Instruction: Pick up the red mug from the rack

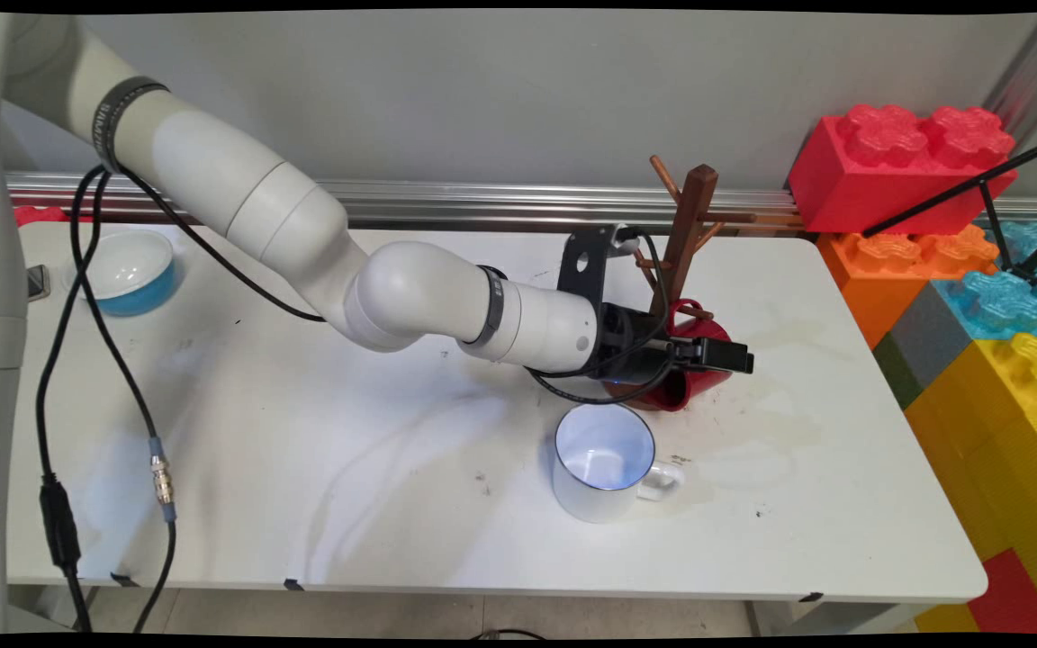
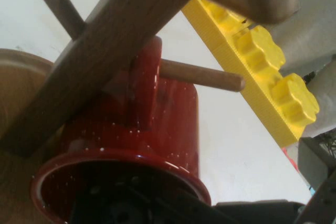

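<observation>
The hand reaches out slanting downward, low over the counter, and lies across the mouth of a red mug. In the hand view the mug fills the lower middle. Its open rim is turned toward the camera, and the hand's black linkage lies dark over and inside that rim. I cannot tell whether the hand is clamped on the rim or only resting against it.

Just beyond the mug, touching its far side, stands a wooden mug tree. In the hand view its post runs slanted across the mug, and one peg sticks out beside the mug's wall.

A white mug stands upright on the counter, near the hand's side and apart from the red mug. Ahead of the hand, past the counter's edge, is a stack of big toy blocks; a yellow one shows in the hand view. Far behind the hand, back along the arm, sits a blue bowl.
</observation>
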Controlling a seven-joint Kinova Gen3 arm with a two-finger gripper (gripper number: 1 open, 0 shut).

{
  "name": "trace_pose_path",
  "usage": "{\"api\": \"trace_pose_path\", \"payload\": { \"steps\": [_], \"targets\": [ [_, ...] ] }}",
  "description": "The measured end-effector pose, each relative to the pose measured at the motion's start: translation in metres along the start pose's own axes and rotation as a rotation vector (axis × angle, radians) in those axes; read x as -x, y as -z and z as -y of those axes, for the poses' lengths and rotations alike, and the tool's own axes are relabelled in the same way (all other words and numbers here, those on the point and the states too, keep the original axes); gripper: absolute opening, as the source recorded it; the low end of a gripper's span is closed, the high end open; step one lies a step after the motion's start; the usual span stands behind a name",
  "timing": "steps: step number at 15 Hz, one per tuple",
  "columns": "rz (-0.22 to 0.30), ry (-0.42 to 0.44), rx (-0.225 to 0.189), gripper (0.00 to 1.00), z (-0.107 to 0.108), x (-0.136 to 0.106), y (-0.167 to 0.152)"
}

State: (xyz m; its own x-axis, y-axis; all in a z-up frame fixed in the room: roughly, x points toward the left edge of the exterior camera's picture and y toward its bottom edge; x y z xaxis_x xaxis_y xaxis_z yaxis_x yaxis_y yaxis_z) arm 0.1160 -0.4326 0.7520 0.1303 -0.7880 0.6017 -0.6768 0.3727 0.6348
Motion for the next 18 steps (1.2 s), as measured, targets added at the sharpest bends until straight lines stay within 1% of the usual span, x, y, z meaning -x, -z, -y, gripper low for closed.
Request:
{"api": "trace_pose_path", "payload": {
  "steps": [11,17,18],
  "targets": [
    [0.002,0.053,0.007,1.0,0.004,0.003,0.008],
    [0.008,0.061,0.01,1.0,0.005,0.005,0.011],
    [0.009,0.06,0.008,0.0,0.006,0.005,0.012]
  ]
}}
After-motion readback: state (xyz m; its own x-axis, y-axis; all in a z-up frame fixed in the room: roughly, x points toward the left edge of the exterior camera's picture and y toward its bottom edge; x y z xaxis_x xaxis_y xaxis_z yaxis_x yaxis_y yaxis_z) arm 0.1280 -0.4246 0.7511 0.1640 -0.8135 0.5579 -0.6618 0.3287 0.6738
